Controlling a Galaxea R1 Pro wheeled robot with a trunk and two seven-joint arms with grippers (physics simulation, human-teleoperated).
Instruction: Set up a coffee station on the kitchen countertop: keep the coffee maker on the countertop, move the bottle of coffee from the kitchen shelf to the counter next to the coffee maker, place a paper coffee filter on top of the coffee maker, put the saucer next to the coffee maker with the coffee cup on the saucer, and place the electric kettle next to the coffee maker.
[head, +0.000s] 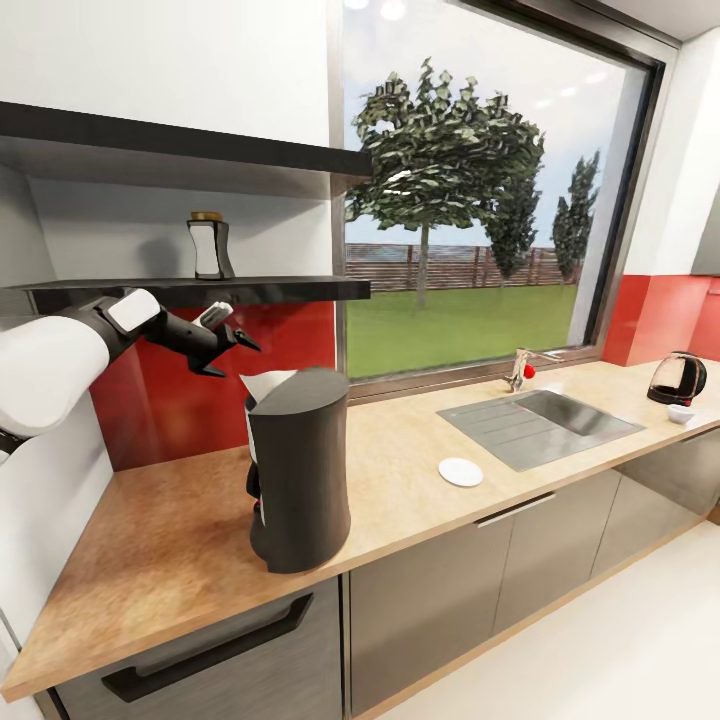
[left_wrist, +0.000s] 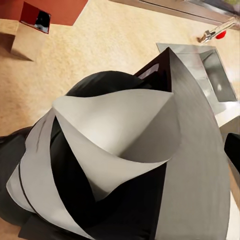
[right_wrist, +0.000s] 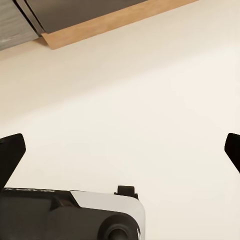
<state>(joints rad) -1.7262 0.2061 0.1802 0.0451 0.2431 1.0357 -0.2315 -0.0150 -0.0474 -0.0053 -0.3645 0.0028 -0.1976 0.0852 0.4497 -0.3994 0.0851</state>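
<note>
The white paper coffee filter (left_wrist: 117, 132) already sits on the tall black coffee maker (head: 300, 470), and the left gripper (head: 222, 338) hangs above it with fingers apart, empty. The brown-capped coffee bottle (head: 209, 246) is on the shelf, the white saucer (head: 460, 472) is near the coffee maker, and the small white cup (head: 681, 413) and dark kettle (head: 677, 379) are far along the wooden counter (head: 400, 470). The right gripper (right_wrist: 120, 150) is spread wide over the floor.

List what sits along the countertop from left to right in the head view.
coffee maker → saucer → sink → coffee cup beside the electric kettle, both at the far right end.

A paper filter (left_wrist: 112, 142) sits atop the coffee maker (left_wrist: 195, 165).
</note>
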